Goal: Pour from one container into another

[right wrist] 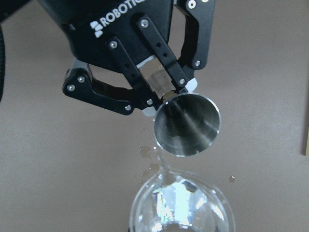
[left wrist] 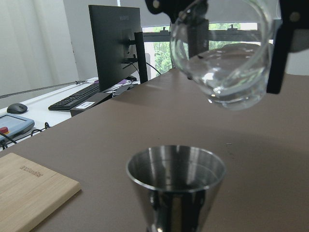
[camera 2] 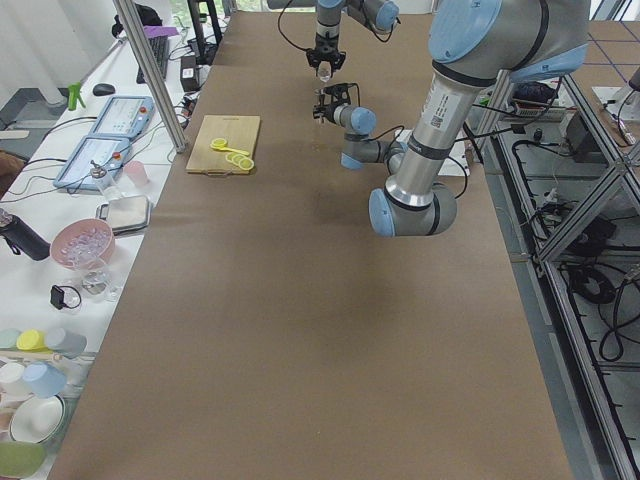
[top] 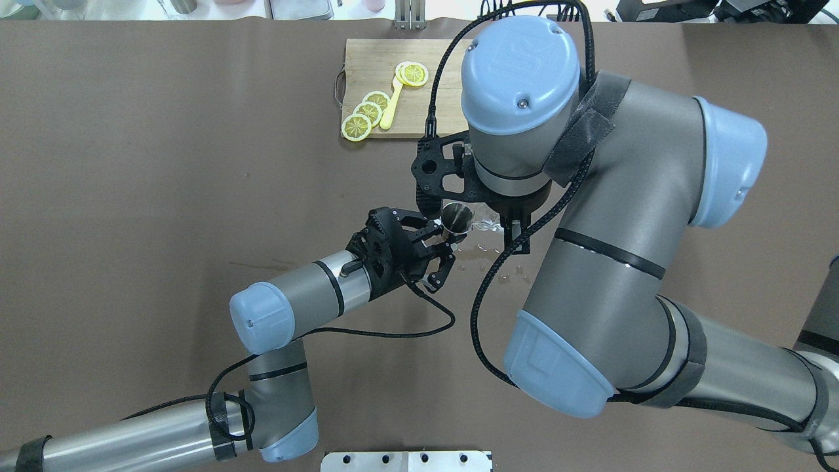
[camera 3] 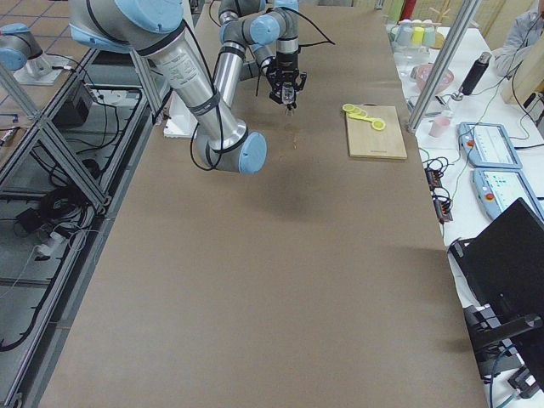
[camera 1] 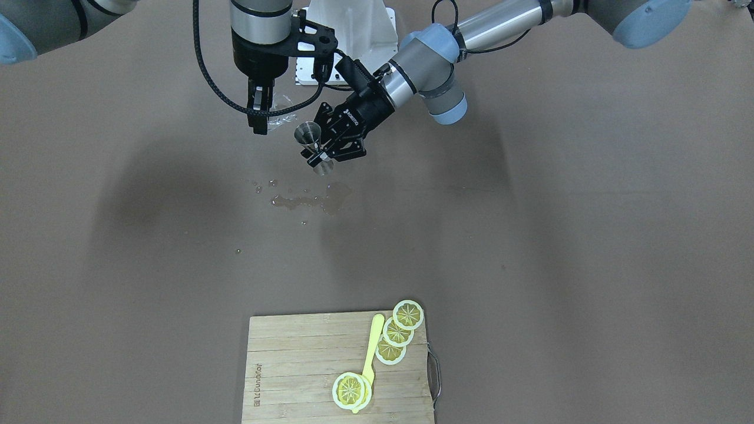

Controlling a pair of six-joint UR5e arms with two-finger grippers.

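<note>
My left gripper [camera 1: 318,155] is shut on the waist of the steel jigger [camera 1: 308,135], holding it above the table with its cone cup up. In the left wrist view the jigger [left wrist: 176,180] stands upright, just below the clear glass cup [left wrist: 223,60]. The cup hangs tipped toward the jigger with some water in it. My right gripper [camera 1: 263,119], pointing straight down, is shut on the glass cup [camera 1: 279,113]. From the right wrist, the cup's rim [right wrist: 182,205] sits close beside the jigger's mouth [right wrist: 187,124]. I cannot tell whether water is running.
Spilled water [camera 1: 307,201] lies on the brown table under the grippers. A wooden cutting board [camera 1: 294,365] with lemon slices [camera 1: 398,333] and a yellow spoon [camera 1: 371,347] sits at the far edge. Benches with gear flank the table [camera 2: 300,330].
</note>
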